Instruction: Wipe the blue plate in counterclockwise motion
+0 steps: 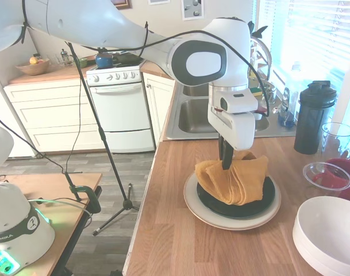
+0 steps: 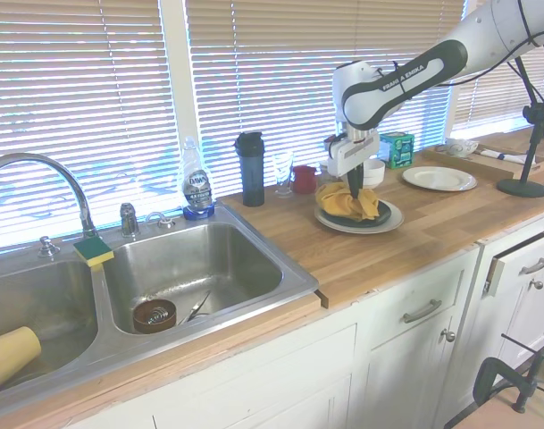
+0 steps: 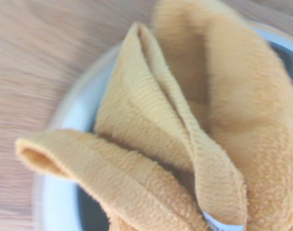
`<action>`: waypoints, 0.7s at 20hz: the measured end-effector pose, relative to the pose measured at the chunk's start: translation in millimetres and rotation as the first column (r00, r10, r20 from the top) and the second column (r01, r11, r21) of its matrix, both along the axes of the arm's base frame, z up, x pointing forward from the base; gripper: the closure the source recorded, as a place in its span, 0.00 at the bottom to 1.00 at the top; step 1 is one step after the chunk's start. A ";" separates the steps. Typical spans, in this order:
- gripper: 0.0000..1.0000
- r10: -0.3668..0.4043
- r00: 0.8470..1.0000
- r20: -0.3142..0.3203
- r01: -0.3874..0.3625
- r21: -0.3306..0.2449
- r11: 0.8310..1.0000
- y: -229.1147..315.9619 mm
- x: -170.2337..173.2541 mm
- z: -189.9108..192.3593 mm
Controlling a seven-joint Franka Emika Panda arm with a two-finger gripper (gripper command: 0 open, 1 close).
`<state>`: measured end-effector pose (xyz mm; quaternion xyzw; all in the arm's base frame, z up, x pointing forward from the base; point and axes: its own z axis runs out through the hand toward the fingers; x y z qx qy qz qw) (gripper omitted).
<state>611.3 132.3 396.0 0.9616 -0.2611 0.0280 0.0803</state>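
Where cloth (image 1: pixel 235 179) drapes, blue plate (image 1: pixel 261 204) half-hidden.

Reaches in over the counter from above, white forearm bent at the elbow, wrist turned straight down. Gripper (image 1: pixel 226 163) points vertically, dark fingers (image 2: pixel 355 188) pinched close together, clamped on the folded orange cloth (image 1: pixel 235 181) bunched around their tips.

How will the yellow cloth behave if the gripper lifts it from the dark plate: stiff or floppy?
Probably floppy: the yellow cloth lies in loose folds that sag over the blue plate. It looks like light terry fabric, so the gripper should lift it easily, with its ends hanging down. It will likely drag over the glossy plate rather than catch on it.
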 end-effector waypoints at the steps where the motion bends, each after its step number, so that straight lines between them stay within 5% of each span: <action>1: 1.00 0.007 1.000 0.005 -0.007 -0.006 1.000 5.5 -1.4 0.7; 14: 1.00 0.037 0.997 0.065 -0.035 -0.029 0.999 -9.7 -70.5 -25.7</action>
